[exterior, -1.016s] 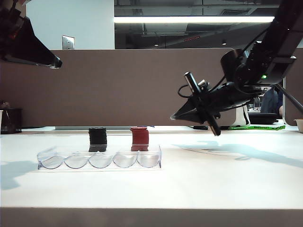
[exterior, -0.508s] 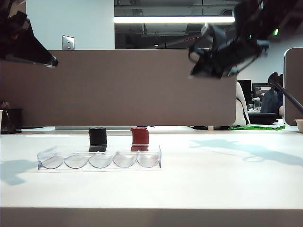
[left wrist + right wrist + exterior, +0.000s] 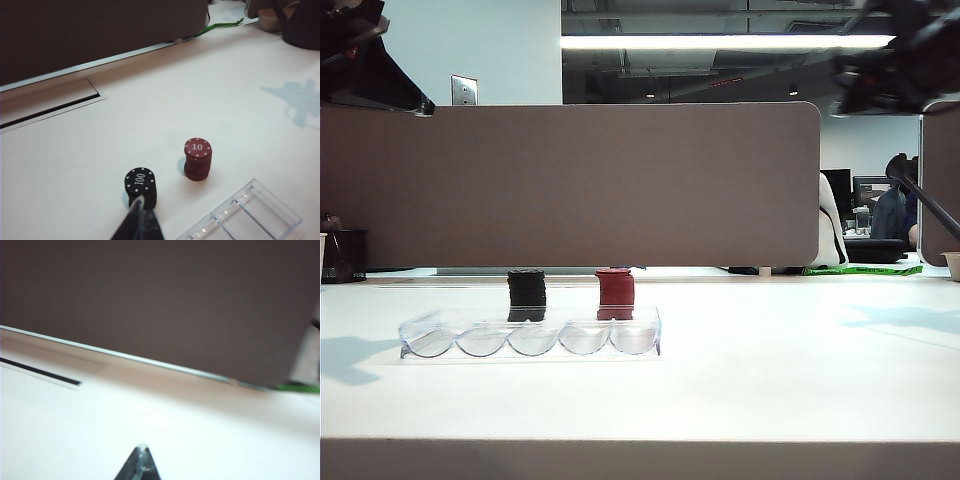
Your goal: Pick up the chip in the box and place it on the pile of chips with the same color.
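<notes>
The clear box (image 3: 530,335) (image 3: 260,212) lies on the table with nothing in its grooves. Just behind it stands the pile of dark-red chips (image 3: 615,298) (image 3: 198,167). Its top chip (image 3: 198,147) (image 3: 614,272) shows a white "10" and sits a little askew. My left gripper (image 3: 423,104) (image 3: 141,201) hangs shut and empty, high at the far left, with its tip over the black stack in the left wrist view. My right gripper (image 3: 845,85) (image 3: 142,447) is shut and empty, blurred, high at the far right.
A black stack (image 3: 527,294) (image 3: 140,184) marked "100" stands left of the red pile. A brown partition wall (image 3: 570,180) runs along the back of the table. A slot (image 3: 50,107) is set into the tabletop near that wall.
My right arm has swung up and away from above the table's middle to the top right corner. The left gripper has drifted slightly up and to the left. Chips and box have stayed put.
</notes>
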